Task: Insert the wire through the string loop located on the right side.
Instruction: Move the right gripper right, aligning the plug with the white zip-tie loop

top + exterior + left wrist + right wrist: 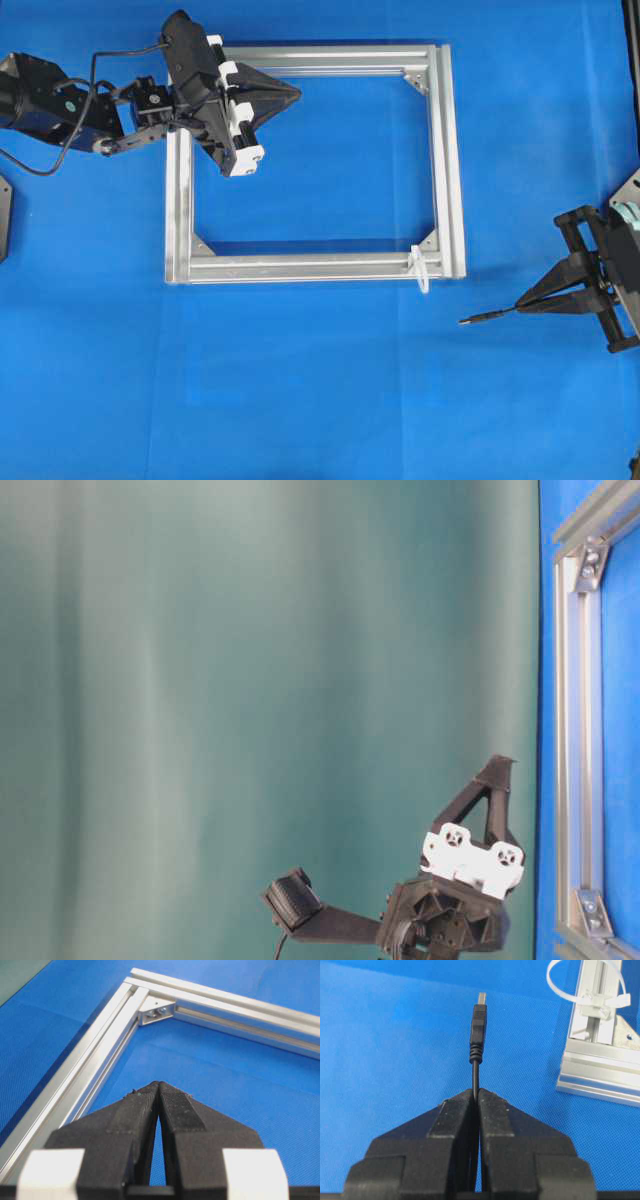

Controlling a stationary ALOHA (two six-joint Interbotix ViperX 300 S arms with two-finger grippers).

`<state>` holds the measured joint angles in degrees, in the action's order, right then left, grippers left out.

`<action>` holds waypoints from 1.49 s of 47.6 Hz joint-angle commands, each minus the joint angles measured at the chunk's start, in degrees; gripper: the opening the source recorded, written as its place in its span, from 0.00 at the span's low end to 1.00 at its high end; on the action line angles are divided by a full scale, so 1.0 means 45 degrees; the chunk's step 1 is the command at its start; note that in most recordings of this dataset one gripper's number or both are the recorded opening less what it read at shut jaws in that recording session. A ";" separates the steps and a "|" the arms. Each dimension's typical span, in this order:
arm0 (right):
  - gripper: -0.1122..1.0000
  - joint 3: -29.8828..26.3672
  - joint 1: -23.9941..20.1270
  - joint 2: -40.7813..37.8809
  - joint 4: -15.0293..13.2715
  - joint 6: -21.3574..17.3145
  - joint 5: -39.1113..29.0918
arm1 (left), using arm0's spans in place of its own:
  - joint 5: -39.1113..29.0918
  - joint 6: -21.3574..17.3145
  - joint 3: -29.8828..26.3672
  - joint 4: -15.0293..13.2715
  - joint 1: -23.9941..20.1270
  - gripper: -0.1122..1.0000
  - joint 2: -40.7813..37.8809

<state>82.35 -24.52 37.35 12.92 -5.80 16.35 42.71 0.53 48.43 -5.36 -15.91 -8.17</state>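
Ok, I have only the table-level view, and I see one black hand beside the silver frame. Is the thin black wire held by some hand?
Observer: Yes. The right hand is shut on the thin black wire; its plug tip sticks out ahead of the fingertips.
Operator: And where is the string loop?
Observer: The small white string loop sits on the bottom rail of the silver aluminium frame in the overhead view, near its right corner.
Operator: Is the plug already inside it?
Observer: No. In the overhead view the plug tip is below and to the right of the loop, apart from it, pointing left.
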 commanded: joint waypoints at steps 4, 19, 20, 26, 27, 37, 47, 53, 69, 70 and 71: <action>0.07 -0.0098 0.0273 -0.0234 0.0000 0.0059 0.0430 | 0.0059 0.0020 -0.0195 0.0039 0.0020 0.10 0.0391; 0.07 -0.0059 0.2031 -0.0430 0.0000 0.0430 0.0703 | 0.0059 0.0020 -0.0195 0.0039 0.0020 0.10 0.0391; 0.07 -0.0059 0.2148 -0.0430 0.0000 0.0430 0.0703 | 0.0059 0.0020 -0.0195 0.0039 0.0020 0.10 0.0391; 0.07 -0.0059 0.2441 -0.0410 0.0000 0.0449 0.0762 | 0.0059 0.0020 -0.0195 0.0039 0.0020 0.10 0.0391; 0.07 -0.0059 0.2441 -0.0430 -0.0020 0.0449 0.0781 | 0.0059 0.0020 -0.0195 0.0039 0.0039 0.10 0.0391; 0.07 -0.0078 0.2441 -0.0547 -0.0020 0.0449 0.0879 | 0.0059 0.0020 -0.0215 0.0039 0.0020 0.10 0.0410; 0.07 -0.0098 0.2441 -0.0762 0.0000 0.0449 0.1113 | 0.0059 0.0020 -0.0215 0.0039 0.0020 0.10 0.0410; 0.07 -0.0098 0.2441 -0.0898 -0.0020 0.0449 0.1191 | 0.0059 0.0020 -0.0215 0.0039 0.0020 0.10 0.0410; 0.07 -0.0098 0.2441 -0.0957 0.0000 0.0449 0.1191 | 0.0059 0.0039 -0.0234 0.0059 0.0020 0.10 0.0410; 0.07 -0.0098 0.2441 -0.0957 -0.0020 0.0449 0.1211 | 0.0059 0.0020 -0.0234 0.0039 0.0039 0.10 0.0410; 0.07 -0.0098 0.2441 -0.0938 -0.0020 0.0449 0.1211 | 0.0059 0.0020 -0.0234 0.0039 0.0020 0.10 0.0410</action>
<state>82.53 -13.62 33.22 12.92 -3.87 21.27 42.71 0.62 48.43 -5.27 -15.91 -8.17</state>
